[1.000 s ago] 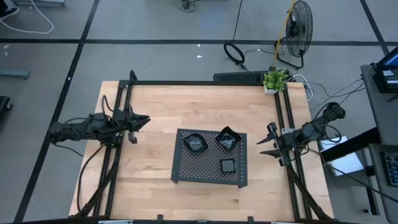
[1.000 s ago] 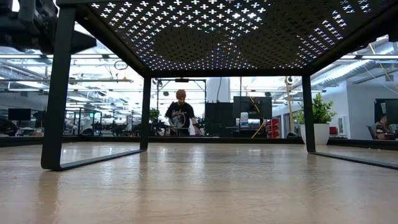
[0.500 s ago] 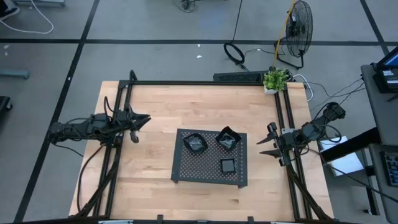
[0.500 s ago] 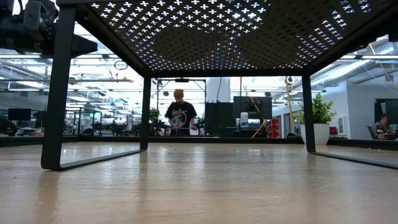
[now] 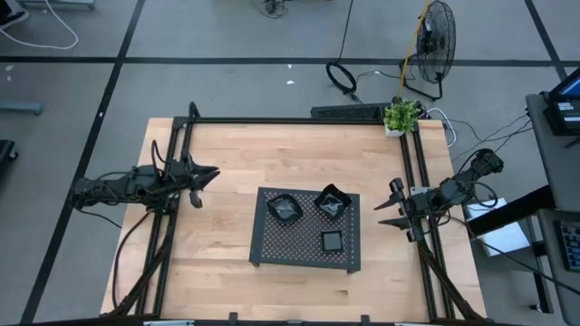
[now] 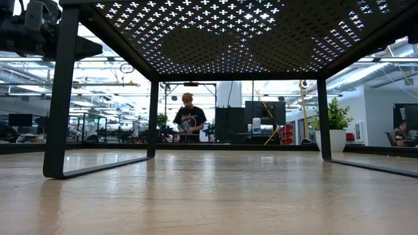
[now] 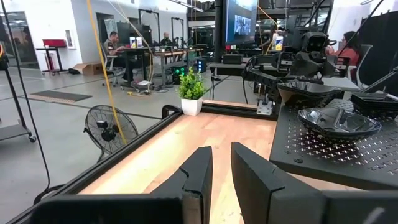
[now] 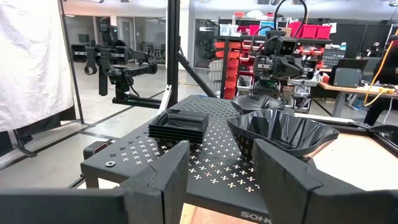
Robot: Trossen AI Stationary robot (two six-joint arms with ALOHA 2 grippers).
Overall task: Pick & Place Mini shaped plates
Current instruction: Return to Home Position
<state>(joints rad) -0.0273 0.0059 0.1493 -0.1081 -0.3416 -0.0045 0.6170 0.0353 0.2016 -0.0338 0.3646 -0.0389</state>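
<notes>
Three stacks of small glossy black plates stand on the dark perforated tray [image 5: 305, 258] in the middle of the table: a rounded stack [image 5: 285, 207], an angular stack [image 5: 333, 202] and a small square stack [image 5: 333, 240]. In the right wrist view the square stack [image 8: 180, 124] and angular stack [image 8: 283, 134] are close ahead. My left gripper [image 5: 205, 185] hovers open left of the tray, apart from it; its fingers show in its wrist view [image 7: 221, 168]. My right gripper [image 5: 387, 203] hovers open right of the tray, pointing at it [image 8: 221, 168].
The tray stands on thin legs [image 6: 55, 98], and bare wood [image 6: 209, 196] runs beneath it. Black frame rails [image 5: 299, 120] border the table. A potted plant [image 5: 401, 116] sits at the far right corner. A person [image 6: 188, 117] stands in the room beyond.
</notes>
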